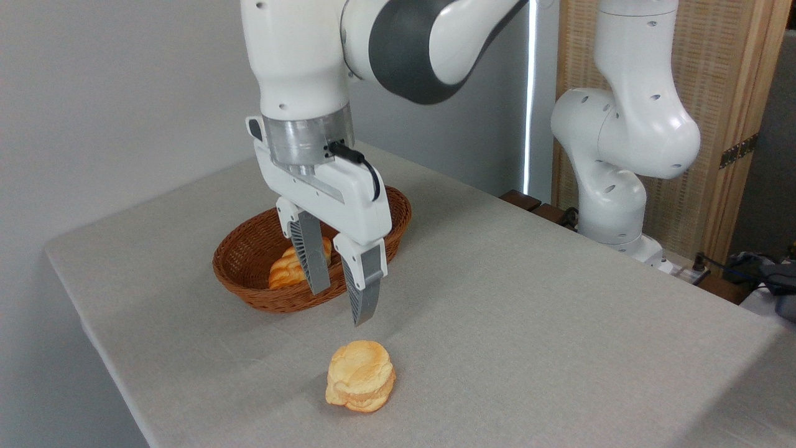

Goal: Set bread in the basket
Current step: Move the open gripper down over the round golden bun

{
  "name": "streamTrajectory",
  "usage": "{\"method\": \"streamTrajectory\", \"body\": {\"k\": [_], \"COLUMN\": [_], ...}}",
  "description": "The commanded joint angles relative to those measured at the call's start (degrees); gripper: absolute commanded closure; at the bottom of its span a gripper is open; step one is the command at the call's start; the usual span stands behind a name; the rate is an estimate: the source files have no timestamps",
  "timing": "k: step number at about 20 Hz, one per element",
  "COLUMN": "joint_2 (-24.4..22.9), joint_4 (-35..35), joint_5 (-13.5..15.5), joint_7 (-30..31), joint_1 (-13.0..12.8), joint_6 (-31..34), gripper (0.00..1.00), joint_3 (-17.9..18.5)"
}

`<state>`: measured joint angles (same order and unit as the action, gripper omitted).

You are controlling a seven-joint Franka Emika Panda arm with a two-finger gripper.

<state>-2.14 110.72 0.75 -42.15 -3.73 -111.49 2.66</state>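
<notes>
Bread point(360, 376) on table point(559, 323), below and just right of empty, parted gripper point(342, 308); basket point(249, 261) behind.

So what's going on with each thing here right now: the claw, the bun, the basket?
end effector: open, empty, hanging above the table between basket and bun.
bun: lying on the table, outside the basket, untouched.
basket: upright on the table, with another piece of bread in it.
bread in the basket: resting inside, partly hidden behind a finger.
</notes>
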Motion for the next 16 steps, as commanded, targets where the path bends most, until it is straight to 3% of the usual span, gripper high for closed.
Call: {"method": "streamTrajectory", "body": {"k": [1, 5, 10, 13, 16], "joint_2": [-1.5, -1.2, -1.0, -0.9, -0.7], "joint_4": [4.7, 8.5, 8.7, 8.7, 8.8], "joint_5": [1.2, 0.7, 0.4, -2.8, -2.9], "joint_7": [-0.4, -0.7, -1.5, -2.5, -2.6], "joint_1": [-0.5, -0.3, -0.3, -0.3, -0.3], "joint_6": [-4.7, -11.4, -11.5, -11.6, -11.6], "gripper": [0.0, 0.0, 0.0, 0.0, 0.0], "joint_3": [0.5, 2.2, 2.7, 2.7, 2.7]}}
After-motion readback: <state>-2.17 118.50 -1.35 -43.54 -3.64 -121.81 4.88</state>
